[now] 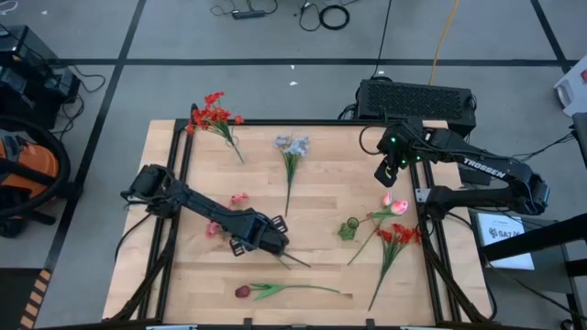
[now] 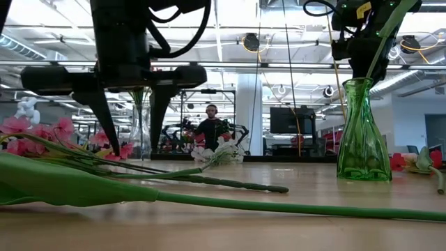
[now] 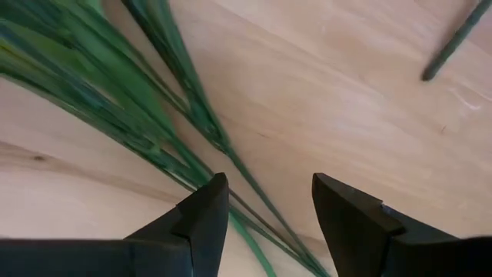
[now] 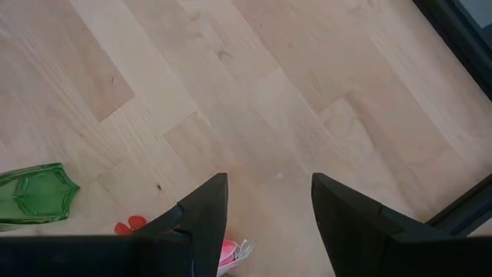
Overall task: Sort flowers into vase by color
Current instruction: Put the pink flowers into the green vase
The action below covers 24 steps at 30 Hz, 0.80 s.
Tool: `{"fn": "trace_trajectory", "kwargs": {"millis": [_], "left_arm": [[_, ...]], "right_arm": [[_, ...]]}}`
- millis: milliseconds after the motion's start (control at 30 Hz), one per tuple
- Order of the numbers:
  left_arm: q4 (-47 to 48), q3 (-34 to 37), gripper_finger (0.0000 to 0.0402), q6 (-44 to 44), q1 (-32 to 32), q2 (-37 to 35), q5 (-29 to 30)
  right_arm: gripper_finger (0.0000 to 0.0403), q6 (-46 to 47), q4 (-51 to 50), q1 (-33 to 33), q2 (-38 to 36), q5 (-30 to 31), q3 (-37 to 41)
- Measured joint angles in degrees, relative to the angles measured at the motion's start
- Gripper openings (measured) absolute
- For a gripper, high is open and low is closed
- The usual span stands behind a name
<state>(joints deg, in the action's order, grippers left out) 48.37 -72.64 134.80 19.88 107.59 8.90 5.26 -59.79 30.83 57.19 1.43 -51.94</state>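
My left gripper is open, pointing down at the middle of the table. Its fingers stand on either side of the thin green stems of the pink blossoms, which lie flat on the wood. My right gripper hangs open above bare wood near the far right. A green glass vase stands upright on its base. A dark red tulip lies near the front edge. Red clusters and a grey-blue bunch lie farther back.
A pink flower and a red cluster lie at the right, beside the vase. A black box sits past the far edge. The tulip's long stem crosses the front of the table. A person is in the room behind.
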Motion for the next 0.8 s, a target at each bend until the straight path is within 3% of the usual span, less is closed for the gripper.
{"fn": "trace_trajectory", "kwargs": {"millis": [167,800], "left_arm": [[-1.2,0.0,0.0193,4.5,0.0,0.6,-1.4],[-2.4,-0.3,0.0188,3.9,-1.5,5.2,-0.1]], "right_arm": [[0.018,-0.2,0.0,0.0,0.0,0.0,0.0],[0.018,-0.6,0.0,0.0,0.0,0.0,0.0]]}}
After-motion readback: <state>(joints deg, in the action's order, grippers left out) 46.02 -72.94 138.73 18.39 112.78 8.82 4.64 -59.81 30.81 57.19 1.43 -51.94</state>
